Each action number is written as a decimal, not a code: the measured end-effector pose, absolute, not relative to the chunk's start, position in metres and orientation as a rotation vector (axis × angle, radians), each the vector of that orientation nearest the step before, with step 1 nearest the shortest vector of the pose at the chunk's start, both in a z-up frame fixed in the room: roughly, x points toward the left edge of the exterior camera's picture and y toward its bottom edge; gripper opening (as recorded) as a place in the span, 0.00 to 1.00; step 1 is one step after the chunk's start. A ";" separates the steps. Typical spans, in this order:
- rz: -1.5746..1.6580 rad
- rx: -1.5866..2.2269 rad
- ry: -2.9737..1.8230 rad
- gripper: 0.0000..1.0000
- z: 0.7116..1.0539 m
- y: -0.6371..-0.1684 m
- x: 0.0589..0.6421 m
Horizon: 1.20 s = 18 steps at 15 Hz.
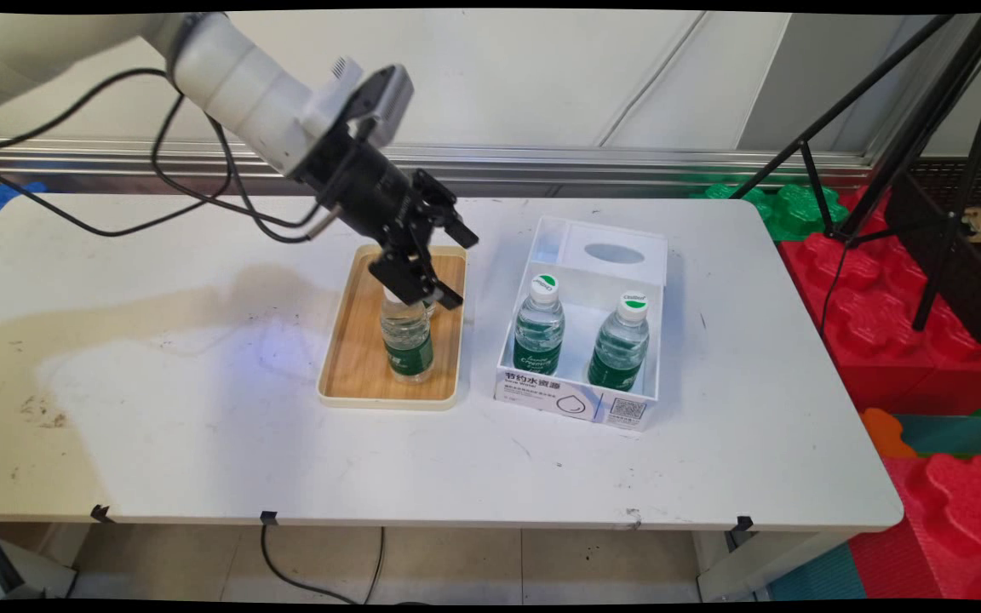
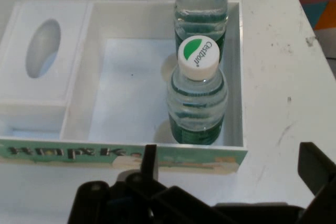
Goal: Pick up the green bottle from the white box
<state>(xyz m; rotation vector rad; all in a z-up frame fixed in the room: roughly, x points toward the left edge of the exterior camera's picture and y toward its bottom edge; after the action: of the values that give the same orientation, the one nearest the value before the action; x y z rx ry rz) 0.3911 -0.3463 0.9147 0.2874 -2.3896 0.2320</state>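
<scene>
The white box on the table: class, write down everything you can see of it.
The white box looks like cardboard, open-topped, with printed characters and a code square on its near wall. It sits flat on the table, right of the wooden tray, apart from it. Two capped water bottles stand upright inside; its far section has a lid with an oval hole.

In the main view the gripper [image 1: 422,272] covers the cap and neck of the bottle [image 1: 407,340] standing on the wooden tray [image 1: 354,358], so whether the jaws touch it cannot be told. The small print on the white box [image 1: 571,400] is too small to read. In the hand view the far bottle [image 2: 201,9] loses its cap to the top edge, the near bottle [image 2: 198,103] hides its lower part, and the gripper's linkage is cut off at the bottom edge.
</scene>
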 end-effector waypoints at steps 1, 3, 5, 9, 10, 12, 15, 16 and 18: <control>0.229 0.289 -2.390 1.00 0.910 -0.348 0.388; 0.223 0.291 -2.386 1.00 0.901 -0.353 0.379; 0.221 0.295 -2.380 1.00 0.893 -0.357 0.370; 0.208 0.310 -2.374 1.00 0.874 -0.369 0.347; 0.204 0.314 -2.375 1.00 0.869 -0.371 0.342; 0.197 0.323 -2.377 1.00 0.859 -0.377 0.333; 0.187 0.332 -2.383 1.00 0.846 -0.384 0.322; 0.185 0.335 -2.384 1.00 0.843 -0.385 0.320; 0.182 0.336 -2.384 1.00 0.837 -0.388 0.315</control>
<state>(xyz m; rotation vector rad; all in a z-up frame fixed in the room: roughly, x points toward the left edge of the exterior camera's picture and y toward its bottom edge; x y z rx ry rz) 0.3148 -0.3882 0.8373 0.3359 -2.3843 0.1818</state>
